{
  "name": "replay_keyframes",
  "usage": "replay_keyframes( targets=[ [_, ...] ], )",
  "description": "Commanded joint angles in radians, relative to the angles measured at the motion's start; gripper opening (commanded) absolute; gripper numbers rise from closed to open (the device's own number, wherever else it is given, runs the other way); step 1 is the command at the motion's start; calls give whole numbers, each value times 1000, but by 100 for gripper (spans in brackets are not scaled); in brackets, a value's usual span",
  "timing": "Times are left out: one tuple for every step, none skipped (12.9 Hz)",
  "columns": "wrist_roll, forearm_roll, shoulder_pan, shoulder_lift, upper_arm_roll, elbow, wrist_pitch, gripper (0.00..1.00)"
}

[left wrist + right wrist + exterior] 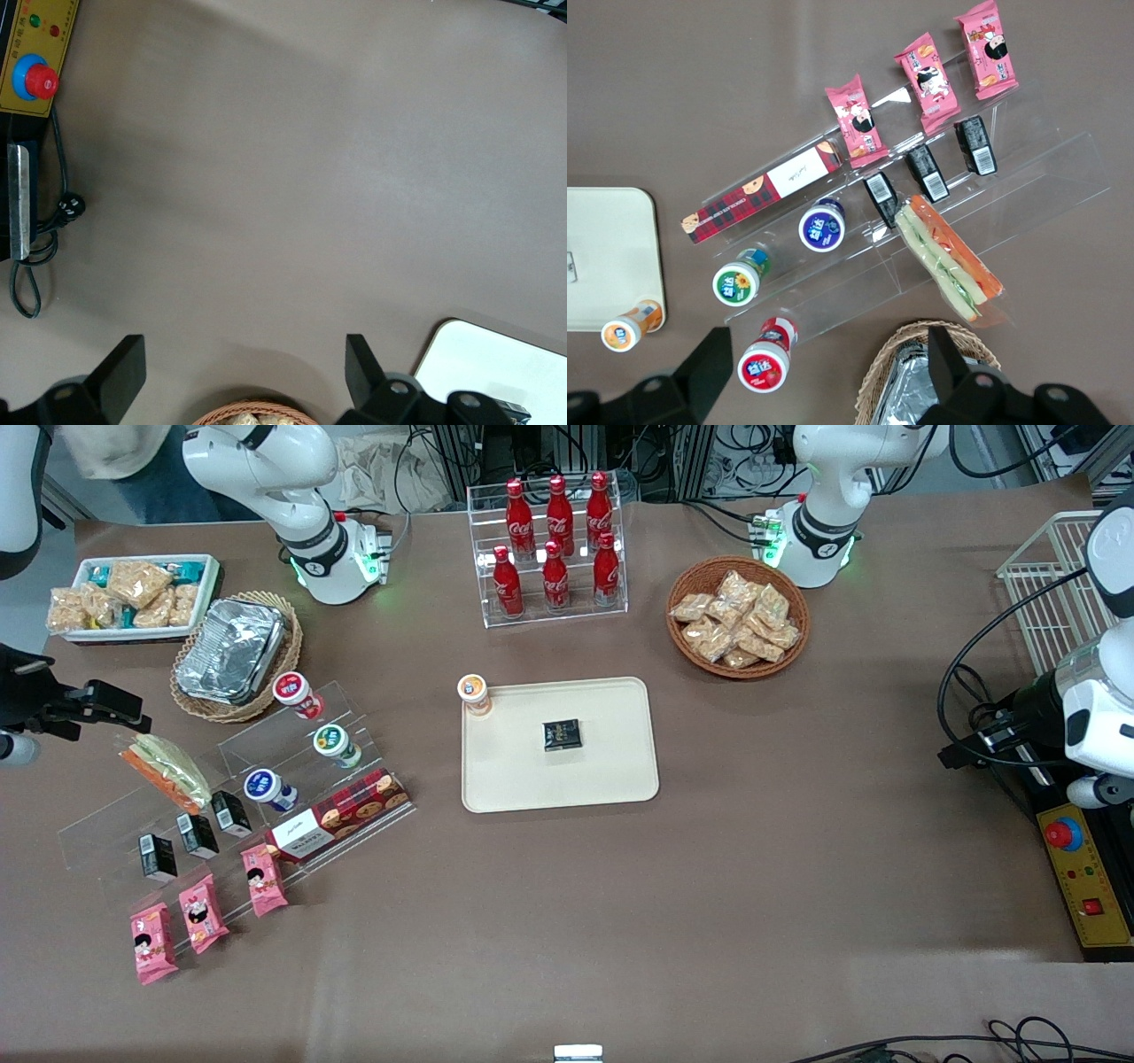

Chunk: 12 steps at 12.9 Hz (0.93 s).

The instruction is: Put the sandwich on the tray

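We see the claw (824, 372) hanging spread apart, empty, above the counter (797, 850). The sandwich (948, 258) lies on the clear stepped rack (1028, 190), at nine o'clock from the tray (611, 779), well apart.

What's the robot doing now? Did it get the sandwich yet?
Gripper open, empty, above the clear display stand. Sandwich not yet grabbed, on clear display stand. Tray holds a small black packet; room left.
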Motion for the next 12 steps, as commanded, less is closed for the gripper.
replay_keyframes(
  targets=[
    [5,2,8,-16,-7,-12,6,98],
    [4,1,8,-14,-7,-10,6,98],
    [2,1,8,-14,-5,-10,8,98],
    [-1,2,7,-11,-5,-10,8,98],
    [-6,2,8,-6,-5,-10,9,98],
    [-4,8,7,-5,-4,-10,13,98],
    [-3,8,7,-5,-4,-10,13,98],
    [-4,2,8,-6,-5,-10,10,98],
    [-6,2,7,-6,-5,-12,5,98],
    [-6,2,1,-5,-5,-13,3,98],
    [-1,1,1,0,-5,-13,0,98],
    [0,1,-2,3,-8,-16,-1,98]
  ],
)
